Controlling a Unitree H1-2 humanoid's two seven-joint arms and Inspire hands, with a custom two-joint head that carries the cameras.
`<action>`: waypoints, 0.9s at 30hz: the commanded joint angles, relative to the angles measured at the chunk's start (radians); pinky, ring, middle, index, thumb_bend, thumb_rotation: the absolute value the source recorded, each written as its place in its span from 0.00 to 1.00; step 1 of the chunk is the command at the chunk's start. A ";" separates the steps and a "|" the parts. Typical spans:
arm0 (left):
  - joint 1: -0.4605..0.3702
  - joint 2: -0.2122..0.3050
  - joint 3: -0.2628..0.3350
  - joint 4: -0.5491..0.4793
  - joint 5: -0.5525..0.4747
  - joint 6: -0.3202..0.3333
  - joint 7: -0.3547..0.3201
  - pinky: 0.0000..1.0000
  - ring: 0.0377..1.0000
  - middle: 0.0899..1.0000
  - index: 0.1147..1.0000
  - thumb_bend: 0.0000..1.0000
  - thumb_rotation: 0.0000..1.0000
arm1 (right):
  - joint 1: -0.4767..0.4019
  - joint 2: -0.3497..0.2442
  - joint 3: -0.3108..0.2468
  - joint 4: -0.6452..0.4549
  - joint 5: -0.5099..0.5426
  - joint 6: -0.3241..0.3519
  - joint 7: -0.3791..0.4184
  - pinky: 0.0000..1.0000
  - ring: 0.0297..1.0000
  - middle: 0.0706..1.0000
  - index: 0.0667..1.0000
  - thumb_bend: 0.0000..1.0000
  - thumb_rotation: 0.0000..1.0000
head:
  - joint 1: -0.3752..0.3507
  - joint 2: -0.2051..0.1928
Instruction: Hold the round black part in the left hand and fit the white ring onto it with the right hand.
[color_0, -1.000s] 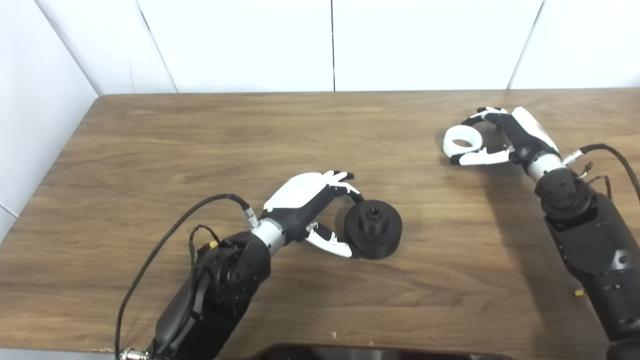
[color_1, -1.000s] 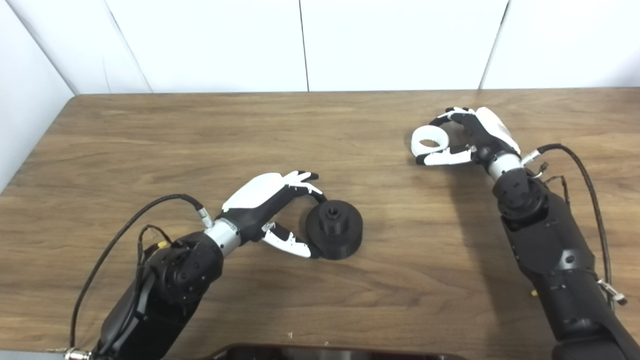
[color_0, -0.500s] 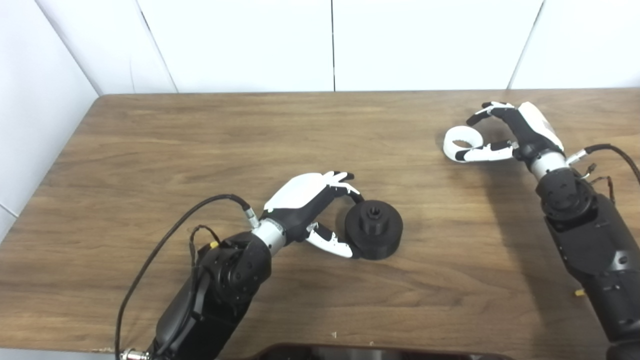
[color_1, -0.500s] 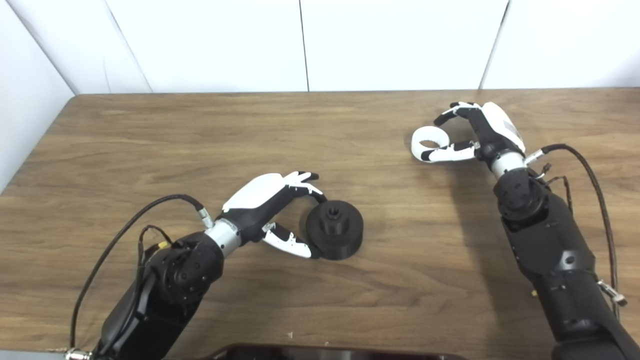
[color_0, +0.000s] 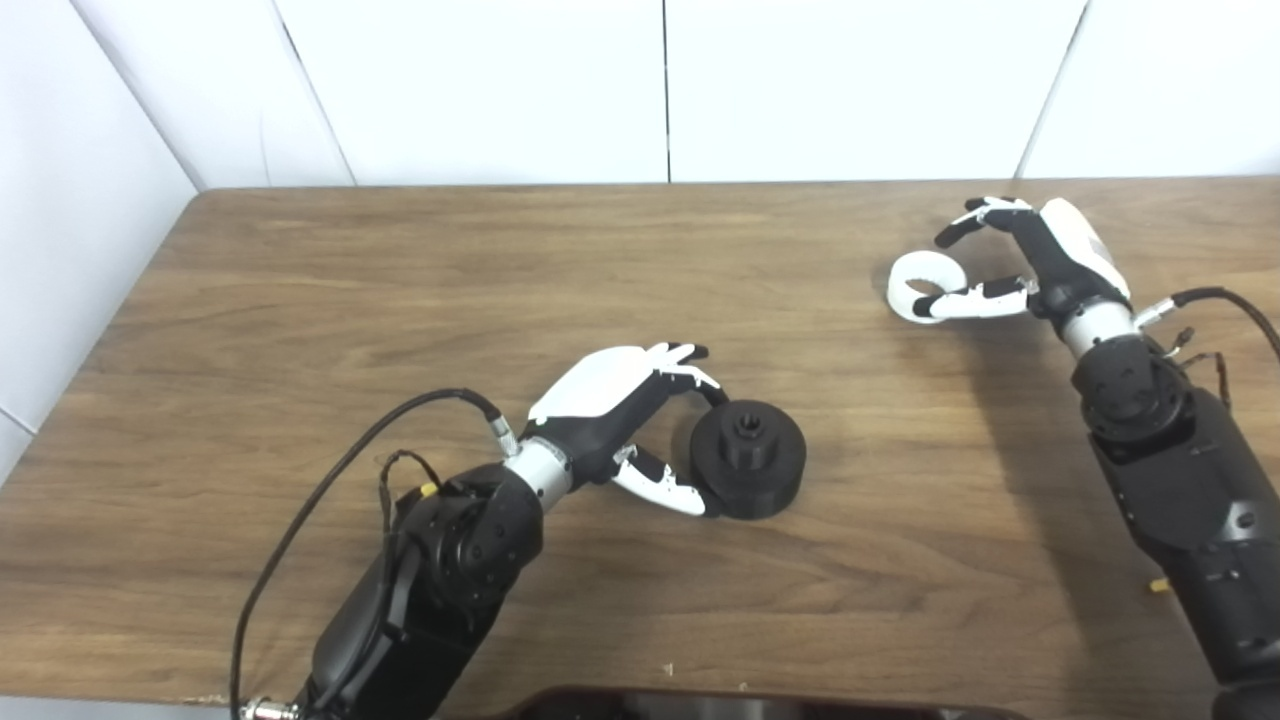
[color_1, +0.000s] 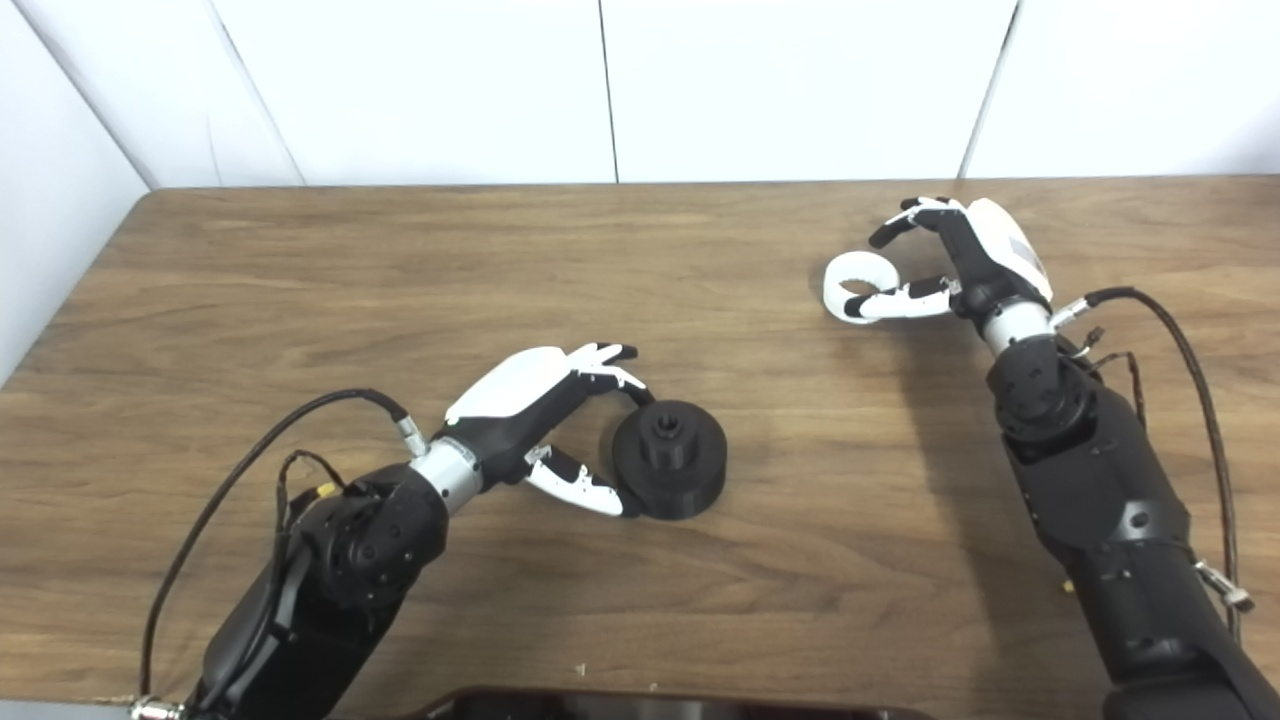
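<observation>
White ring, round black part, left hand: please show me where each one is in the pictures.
white ring (color_0: 912, 279), left eye view, on its left rim.
round black part (color_0: 752, 478), left eye view, on its top face.
left hand (color_1: 525, 385), right eye view, on its white back.

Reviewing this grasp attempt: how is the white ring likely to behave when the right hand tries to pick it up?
The white ring looks like a stiff plastic band that should keep its shape. It looks smooth and small, so it may slide on the table when nudged. The right hand has its fingers spread beside it; a pinch across the wall seems likeliest to hold.
</observation>
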 joint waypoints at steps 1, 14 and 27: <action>-0.006 -0.007 -0.016 0.006 -0.020 0.001 -0.031 0.84 1.00 0.98 0.70 0.84 0.25 | -0.046 -0.011 -0.008 -0.020 -0.002 -0.025 -0.013 0.94 0.97 0.88 0.60 0.83 0.23 | 0.001 0.000; -0.012 -0.011 -0.015 0.008 -0.026 -0.007 -0.027 0.83 1.00 0.98 0.69 0.85 0.26 | -0.050 -0.025 0.007 -0.017 -0.008 -0.022 0.019 0.91 0.98 0.90 0.59 0.85 0.27 | 0.000 0.005; -0.012 -0.012 -0.013 0.004 -0.029 -0.004 -0.029 0.84 1.00 0.98 0.70 0.84 0.26 | -0.049 -0.026 0.011 -0.020 -0.020 -0.001 0.050 0.89 0.99 0.89 0.59 0.84 0.25 | 0.002 0.007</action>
